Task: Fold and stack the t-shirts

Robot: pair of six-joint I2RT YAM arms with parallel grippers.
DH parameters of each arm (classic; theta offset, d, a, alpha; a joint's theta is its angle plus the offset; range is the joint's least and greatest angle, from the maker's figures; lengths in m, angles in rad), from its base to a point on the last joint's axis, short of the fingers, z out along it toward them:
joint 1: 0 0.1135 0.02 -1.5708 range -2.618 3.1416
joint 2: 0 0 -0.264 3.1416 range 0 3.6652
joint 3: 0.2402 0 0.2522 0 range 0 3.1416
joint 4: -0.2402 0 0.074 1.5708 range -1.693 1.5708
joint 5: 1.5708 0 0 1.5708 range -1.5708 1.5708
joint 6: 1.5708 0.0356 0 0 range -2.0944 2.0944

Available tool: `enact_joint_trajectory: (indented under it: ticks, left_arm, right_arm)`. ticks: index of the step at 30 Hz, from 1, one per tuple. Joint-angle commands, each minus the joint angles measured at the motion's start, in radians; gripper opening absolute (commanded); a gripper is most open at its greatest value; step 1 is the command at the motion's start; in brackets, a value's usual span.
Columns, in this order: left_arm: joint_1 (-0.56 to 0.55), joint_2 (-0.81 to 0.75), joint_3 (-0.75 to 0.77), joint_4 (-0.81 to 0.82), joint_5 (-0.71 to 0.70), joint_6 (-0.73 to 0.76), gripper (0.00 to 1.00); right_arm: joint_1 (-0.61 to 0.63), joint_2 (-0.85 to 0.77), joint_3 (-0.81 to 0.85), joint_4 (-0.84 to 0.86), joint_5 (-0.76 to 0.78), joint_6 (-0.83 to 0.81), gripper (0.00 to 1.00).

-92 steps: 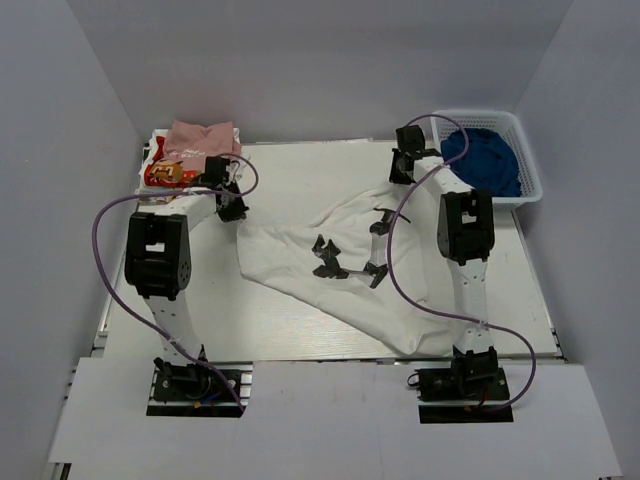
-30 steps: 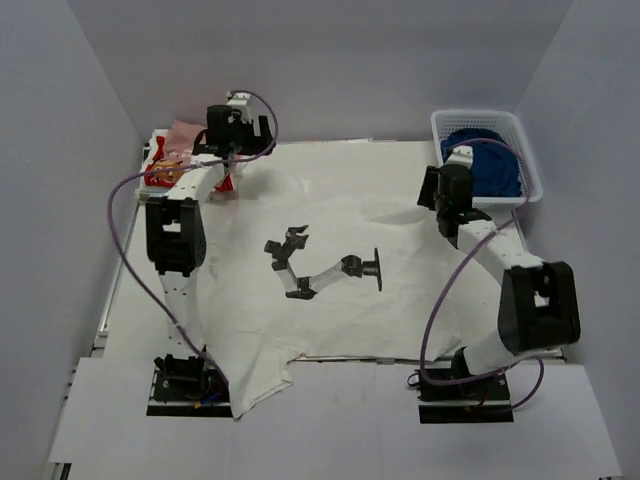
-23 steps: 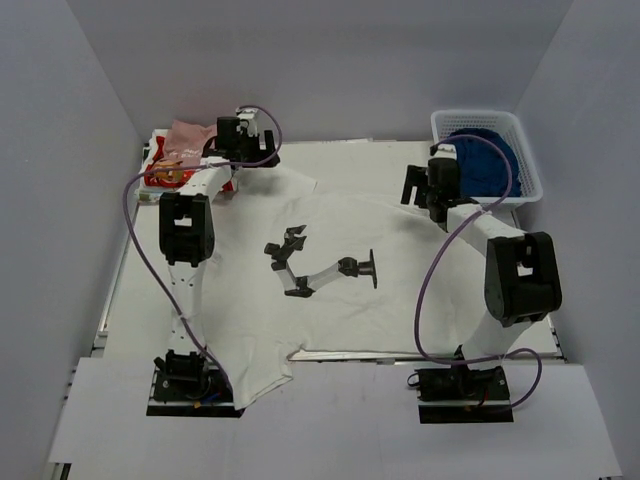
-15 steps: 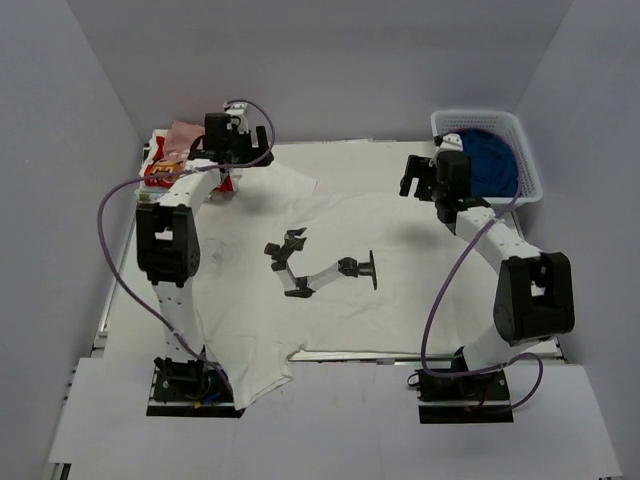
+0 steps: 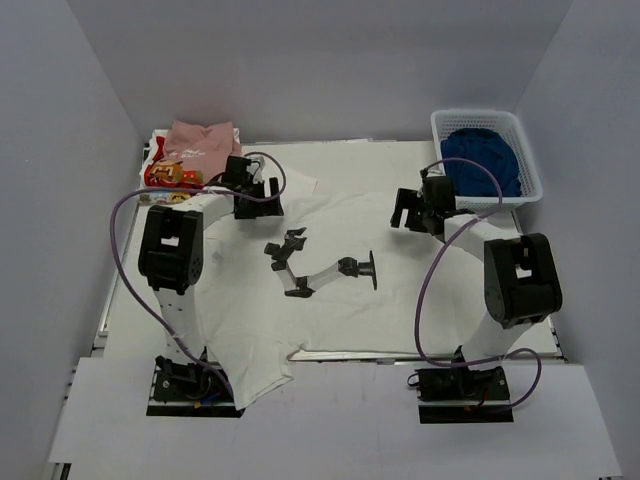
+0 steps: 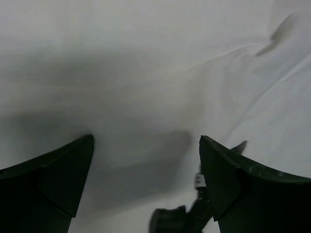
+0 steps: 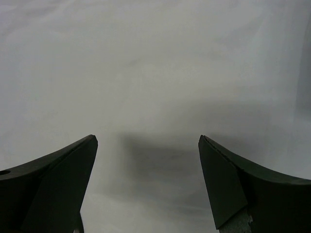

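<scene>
Wide apart and empty: left jaws, right jaws. Just beneath both, white t-shirt (image 5: 260, 320) spread flat. Beyond left jaws, pink t-shirt (image 5: 200, 140).

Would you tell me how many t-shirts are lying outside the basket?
3: white shirt spread mid-table, pink shirt far-left atop the red-yellow printed shirt; more may be hidden beneath.
</scene>
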Motion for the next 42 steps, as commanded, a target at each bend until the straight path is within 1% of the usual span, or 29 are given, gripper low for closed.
enact_joint_trajectory:
  ticks: [1, 3, 6, 7, 11, 13, 14, 15, 16, 17, 18, 21, 23, 25, 26, 27, 28, 30, 31, 32, 33, 34, 35, 36, 37, 38, 39, 40, 42]
  left_arm:
    - [-0.025, 0.029, 0.078, -0.050, -0.039, 0.005, 1.00]
    - [-0.036, 0.077, 0.116, -0.092, -0.089, -0.004, 1.00]
    - [-0.054, 0.198, 0.277, -0.190, -0.149, -0.004, 1.00]
    - [-0.064, 0.226, 0.305, -0.190, -0.160, -0.004, 1.00]
    - [-0.064, 0.378, 0.486, -0.261, -0.151, -0.004, 1.00]
    - [-0.064, 0.472, 0.619, -0.302, -0.140, -0.004, 1.00]
    - [-0.052, 0.502, 0.665, -0.314, -0.140, -0.004, 1.00]
    - [-0.052, 0.532, 0.757, -0.327, -0.119, -0.004, 1.00]
    - [-0.041, 0.586, 0.802, -0.336, -0.108, -0.004, 1.00]
    - [-0.041, 0.608, 0.883, -0.348, -0.108, -0.004, 1.00]
    - [-0.041, 0.626, 0.914, -0.348, -0.117, 0.007, 1.00]
    - [-0.041, 0.639, 0.948, -0.292, -0.137, 0.030, 1.00]
    - [-0.041, 0.639, 0.961, -0.233, -0.125, 0.039, 1.00]
    - [-0.041, 0.639, 0.997, -0.222, -0.114, 0.039, 1.00]
    - [-0.041, 0.639, 1.056, -0.245, -0.114, 0.048, 1.00]
    - [-0.041, 0.639, 1.075, -0.245, -0.114, 0.048, 1.00]
    - [-0.041, 0.620, 1.075, -0.245, -0.114, 0.048, 1.00]
    - [-0.041, 0.510, 1.032, -0.213, -0.114, 0.058, 1.00]
    - [-0.041, 0.461, 0.982, -0.204, -0.105, 0.070, 1.00]
    - [-0.041, 0.359, 0.957, -0.204, -0.105, 0.070, 1.00]
    - [-0.056, 0.303, 0.928, -0.218, -0.126, 0.070, 1.00]
    - [-0.070, 0.247, 0.891, -0.218, -0.126, 0.079, 1.00]
    - [-0.070, 0.185, 0.797, -0.233, -0.095, 0.070, 1.00]
    - [-0.070, 0.054, 0.735, -0.245, -0.073, 0.050, 1.00]
    - [-0.070, -0.020, 0.578, -0.245, -0.061, 0.026, 1.00]
    - [-0.079, -0.097, 0.481, -0.236, -0.060, -0.035, 1.00]
    - [-0.079, -0.174, 0.380, -0.212, -0.060, -0.072, 1.00]
    - [-0.079, -0.334, 0.166, -0.192, -0.060, -0.111, 1.00]
    - [-0.079, -0.496, -0.051, -0.099, -0.001, -0.209, 1.00]
  right_arm:
    - [-0.003, 0.062, 0.073, -0.053, 0.041, 0.024, 0.90]
    - [0.002, 0.137, 0.112, -0.112, 0.057, 0.040, 0.90]
    - [-0.006, 0.254, 0.253, -0.205, 0.110, 0.083, 0.90]
    - [-0.009, 0.275, 0.303, -0.240, 0.126, 0.099, 0.90]
    - [-0.010, 0.409, 0.478, -0.317, 0.114, 0.116, 0.90]
    - [-0.015, 0.473, 0.544, -0.387, 0.127, 0.119, 0.90]
    - [-0.016, 0.534, 0.645, -0.400, 0.145, 0.110, 0.90]
    - [-0.021, 0.556, 0.676, -0.415, 0.156, 0.108, 0.90]
    - [-0.022, 0.576, 0.710, -0.444, 0.165, 0.108, 0.90]
    - [-0.032, 0.631, 0.806, -0.450, 0.163, 0.108, 0.90]
    - [-0.036, 0.648, 0.839, -0.464, 0.154, 0.109, 0.90]
    - [-0.045, 0.736, 1.038, -0.476, 0.114, 0.091, 0.90]
    - [-0.053, 0.789, 1.113, -0.470, 0.093, 0.067, 0.90]
    - [-0.056, 0.802, 1.173, -0.467, 0.067, 0.054, 0.90]
    - [-0.055, 0.796, 1.190, -0.485, 0.067, 0.027, 0.90]
    - [-0.036, 0.777, 1.196, -0.478, 0.096, 0.014, 0.90]
    - [-0.027, 0.706, 1.181, -0.448, 0.094, -0.004, 0.90]
    - [-0.010, 0.643, 1.094, -0.397, 0.087, -0.041, 0.90]
    - [0.016, 0.530, 1.071, -0.371, 0.085, -0.053, 0.90]
    - [0.022, 0.491, 1.007, -0.360, 0.102, -0.052, 0.90]
    - [0.037, 0.448, 0.927, -0.319, 0.111, -0.055, 0.90]
    - [0.051, 0.306, 0.834, -0.300, 0.136, -0.053, 0.90]
    - [0.057, 0.255, 0.781, -0.276, 0.139, -0.049, 0.90]
    - [0.065, 0.203, 0.725, -0.206, 0.142, -0.046, 0.90]
    - [0.073, 0.105, 0.560, -0.184, 0.134, -0.012, 0.90]
    - [0.073, 0.002, 0.505, -0.164, 0.133, 0.002, 0.90]
    - [0.074, -0.043, 0.456, -0.130, 0.130, 0.037, 0.90]
    - [0.071, -0.130, 0.293, -0.090, 0.134, 0.066, 0.90]
    - [0.071, -0.287, 0.162, -0.050, 0.142, 0.100, 0.90]
